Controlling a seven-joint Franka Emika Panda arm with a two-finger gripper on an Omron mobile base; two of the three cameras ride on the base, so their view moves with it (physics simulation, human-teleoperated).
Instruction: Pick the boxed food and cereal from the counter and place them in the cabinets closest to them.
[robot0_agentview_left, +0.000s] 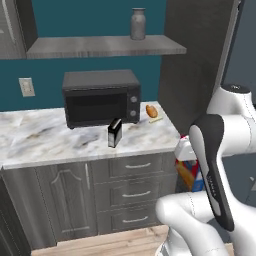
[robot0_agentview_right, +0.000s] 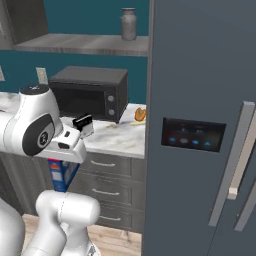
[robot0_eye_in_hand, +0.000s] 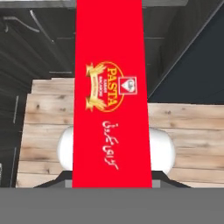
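My own arm hides most of the cereal (robot0_agentview_left: 187, 172) beside the surface (robot0_agentview_left: 45, 140); my gripper's fingertips sit behind it.

A teal wall (robot0_agentview_left: 100, 17) is backing a grey shelf (robot0_agentview_left: 100, 46); a fridge (robot0_agentview_right: 200, 75) is standing over a plank floor (robot0_agentview_left: 110, 243).

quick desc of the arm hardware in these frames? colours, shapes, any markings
Glossy white arm built of rounded, bulbous links. A long dark grey inlay panel runs along one link, and a dark round joint cap with a small pale mark sits at the wrist. Flat dark disc tops one joint. No cables visible.
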